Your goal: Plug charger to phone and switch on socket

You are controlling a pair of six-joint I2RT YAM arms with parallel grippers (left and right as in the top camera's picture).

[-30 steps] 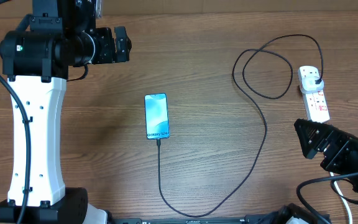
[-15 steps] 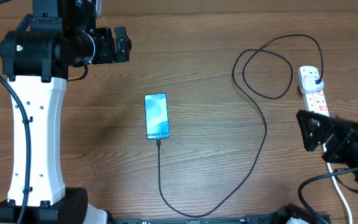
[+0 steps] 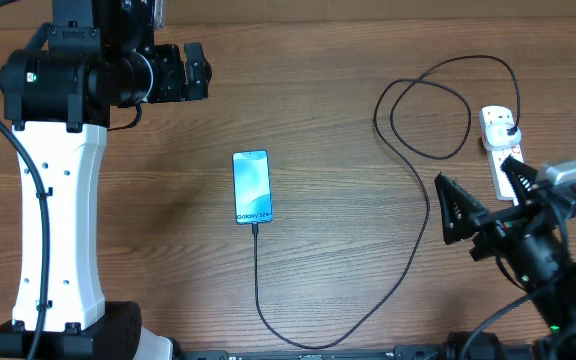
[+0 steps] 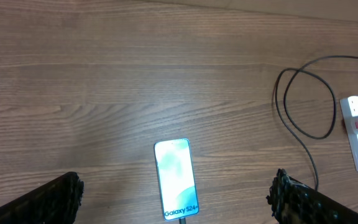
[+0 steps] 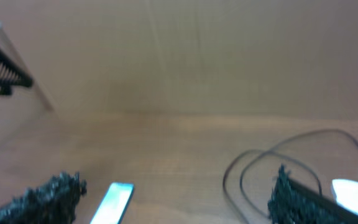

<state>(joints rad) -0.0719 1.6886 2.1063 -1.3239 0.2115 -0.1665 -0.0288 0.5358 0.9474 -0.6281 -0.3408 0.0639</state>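
- We see a smooth wood-grain table [image 3: 348,120]. The phone [image 3: 252,187], a slim glossy rectangle with a pale blue screen, lies flat near its middle.
- The charger [image 3: 423,215], a thin black cable, leaves the phone's near edge and loops over to the white socket [image 3: 501,145] at the right.
- The left gripper [image 3: 204,72], with ribbed black fingers spread wide and empty, is well apart from the phone.
- The right gripper [image 3: 478,195], jaws wide and holding nothing, is held well above the socket, hiding its near end.
- The right wrist view is blurred, and we cannot read the switches.
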